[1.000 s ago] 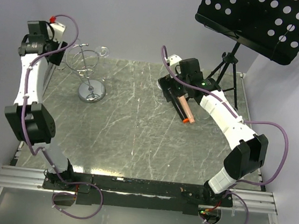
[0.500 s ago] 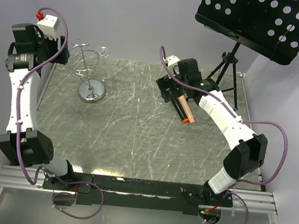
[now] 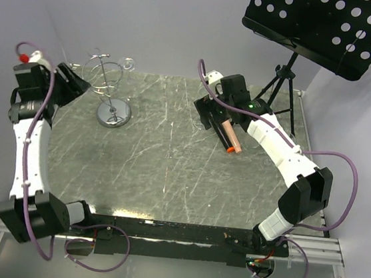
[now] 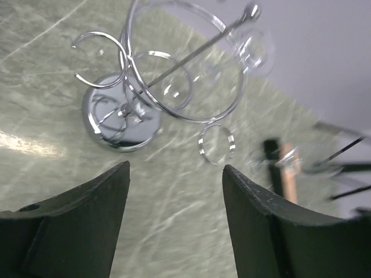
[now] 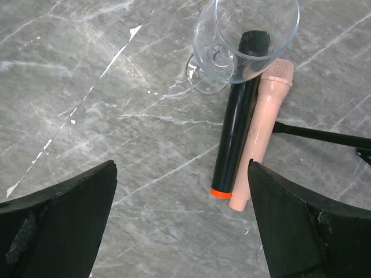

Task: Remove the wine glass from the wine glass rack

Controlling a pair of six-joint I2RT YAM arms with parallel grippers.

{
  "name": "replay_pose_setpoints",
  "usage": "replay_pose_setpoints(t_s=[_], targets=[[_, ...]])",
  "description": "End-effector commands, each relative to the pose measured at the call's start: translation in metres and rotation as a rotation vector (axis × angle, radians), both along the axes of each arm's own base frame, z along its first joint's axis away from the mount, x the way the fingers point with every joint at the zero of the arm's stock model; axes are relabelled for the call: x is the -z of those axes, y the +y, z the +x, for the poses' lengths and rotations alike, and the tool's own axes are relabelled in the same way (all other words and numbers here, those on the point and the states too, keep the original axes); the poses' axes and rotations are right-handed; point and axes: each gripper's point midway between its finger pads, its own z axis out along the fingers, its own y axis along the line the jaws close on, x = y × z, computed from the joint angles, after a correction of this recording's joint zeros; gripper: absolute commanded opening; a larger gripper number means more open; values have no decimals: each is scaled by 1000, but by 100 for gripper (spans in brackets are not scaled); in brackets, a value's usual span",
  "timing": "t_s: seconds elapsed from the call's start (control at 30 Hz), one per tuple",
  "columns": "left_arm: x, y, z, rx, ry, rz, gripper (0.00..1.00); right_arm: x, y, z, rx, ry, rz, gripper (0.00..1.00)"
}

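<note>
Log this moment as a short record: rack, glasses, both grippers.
rack: chrome wire stand, upright, far left of table
hanging glass: clear, faint, up among the rack's top loops, untouched
loose glass: on the table against two microphones
left gripper: open, empty, facing the rack, short of it
right gripper: open, empty, above the loose glass

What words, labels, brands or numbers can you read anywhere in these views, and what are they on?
No readable text in any view.
The wine glass rack, the wine glass by the microphones, the black microphone, the pink microphone and the music stand show no print.
Any marking on the arms is too small to read.
</note>
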Motion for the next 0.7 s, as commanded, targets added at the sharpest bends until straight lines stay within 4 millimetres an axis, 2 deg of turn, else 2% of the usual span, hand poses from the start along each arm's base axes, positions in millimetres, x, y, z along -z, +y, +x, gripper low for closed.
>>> replay_pose_setpoints(t_s=[0.0,0.07,0.23,0.37,0.5,0.6,0.67], targets=[[-30,12,9,-121,-119,-235,71,-27,-2,-4,-1,-72,19,100],[-21,14,13,-91,-119,-314,70,-26,-3,-4,-1,-68,18,100],[-1,21,26,-75,-115,-380,62,-28,-2,-4,-5,-70,14,100],[1,16,37,-24,-157,-436,58,-26,-3,-5,-5,-79,-1,100],[0,17,47,-3,-211,-464,58,-23,-6,-5,-8,-83,-20,100],[11,18,56,-4,-214,-528,56,-20,-7,-5,-8,-85,-36,100],[21,19,62,-6,-203,-578,51,-18,-7,-5,-13,-80,-49,100]])
